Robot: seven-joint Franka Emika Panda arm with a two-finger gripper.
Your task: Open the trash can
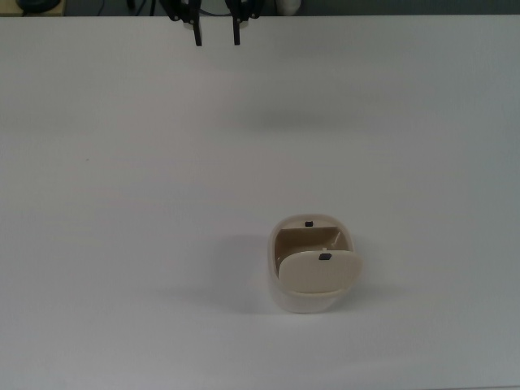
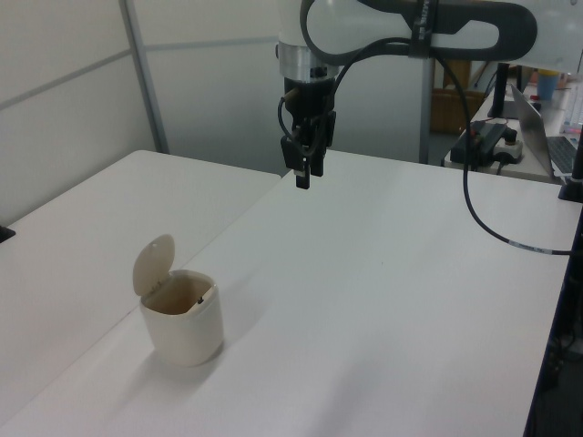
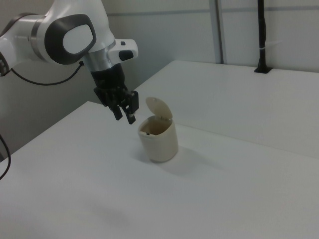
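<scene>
Fingers: the black two-finger gripper point(image 1: 216, 32) is spread wide, holding nothing.
Arm: it hangs high, well apart from the bin.
Bin: the small cream-white trash can point(image 2: 183, 324) stands on the white table point(image 2: 383, 300), beige lid point(image 2: 152, 263) up.
Tip: looks done; keep away.

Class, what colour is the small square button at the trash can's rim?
Black, clearest in the top view: button on trash can.
</scene>
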